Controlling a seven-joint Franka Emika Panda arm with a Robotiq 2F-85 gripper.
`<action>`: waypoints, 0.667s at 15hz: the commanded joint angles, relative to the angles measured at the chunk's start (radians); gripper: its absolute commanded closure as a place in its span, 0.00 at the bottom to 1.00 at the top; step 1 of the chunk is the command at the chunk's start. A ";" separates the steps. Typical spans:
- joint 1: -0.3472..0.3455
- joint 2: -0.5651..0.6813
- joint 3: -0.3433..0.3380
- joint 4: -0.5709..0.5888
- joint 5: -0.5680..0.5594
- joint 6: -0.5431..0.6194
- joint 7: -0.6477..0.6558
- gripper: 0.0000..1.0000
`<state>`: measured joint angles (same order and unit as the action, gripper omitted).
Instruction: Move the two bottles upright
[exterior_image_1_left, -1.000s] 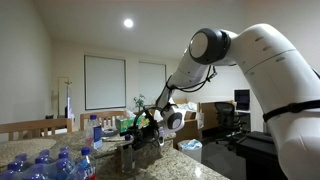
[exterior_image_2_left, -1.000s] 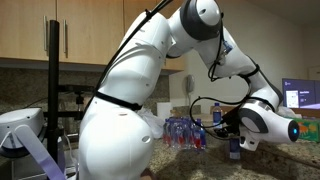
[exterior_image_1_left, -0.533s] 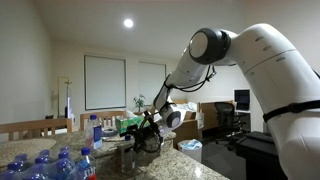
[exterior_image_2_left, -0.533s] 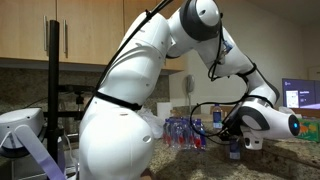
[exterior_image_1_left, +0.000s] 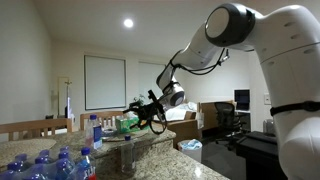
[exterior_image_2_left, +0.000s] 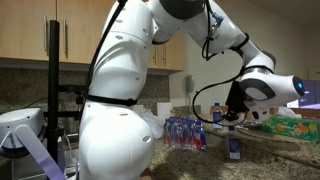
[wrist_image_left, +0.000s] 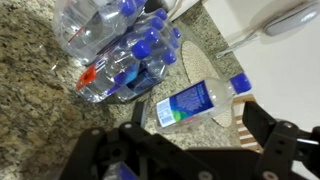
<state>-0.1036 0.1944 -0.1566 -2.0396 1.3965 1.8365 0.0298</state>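
Wrist view looks down on the speckled counter (wrist_image_left: 35, 110), where the wrapped pack (wrist_image_left: 115, 50) sits. Just beyond it a bottle (wrist_image_left: 200, 100) stands upright. The pincer (wrist_image_left: 180, 150) hangs above, jaws spread wide, holding nothing. An exterior view makes plain what the wrist view barely shows: the other bottle (exterior_image_2_left: 234, 148) standing upright beneath the pincer, probably why it is empty.

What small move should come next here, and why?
Probably move the gripper clear of both bottles. Its jaws stand open and empty. One bottle stands upright on the raised counter beyond the pack, and the other bottle already stands upright.
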 joint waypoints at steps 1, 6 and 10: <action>0.019 -0.157 0.022 -0.040 -0.075 0.022 0.067 0.00; 0.071 -0.250 0.095 -0.017 -0.387 0.126 0.324 0.00; 0.102 -0.316 0.162 -0.022 -0.657 0.152 0.525 0.00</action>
<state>-0.0147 -0.0612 -0.0316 -2.0388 0.8983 1.9671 0.4179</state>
